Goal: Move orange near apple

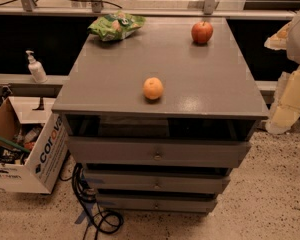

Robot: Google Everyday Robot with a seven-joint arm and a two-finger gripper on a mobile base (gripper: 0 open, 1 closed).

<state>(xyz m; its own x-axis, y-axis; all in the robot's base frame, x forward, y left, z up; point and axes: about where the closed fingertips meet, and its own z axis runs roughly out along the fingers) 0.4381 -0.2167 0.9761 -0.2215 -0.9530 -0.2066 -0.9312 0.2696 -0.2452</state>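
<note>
The orange point(153, 88) is a small light-orange fruit resting on the grey cabinet top point(115, 79), near the front middle. The red apple point(202, 32) with a short stem stands at the far right corner of the same top, well apart from the orange. My arm shows as pale cream parts at the right edge of the view, beside the cabinet. My gripper point(278, 37) is at the right edge, off the cabinet's right side, roughly level with the orange and holding nothing I can see.
A green snack bag point(116, 25) lies at the far left of the top. The cabinet has drawers point(157, 153) below. A cardboard box point(25, 149) and a pump bottle point(36, 68) are to the left. Cables point(97, 211) lie on the floor.
</note>
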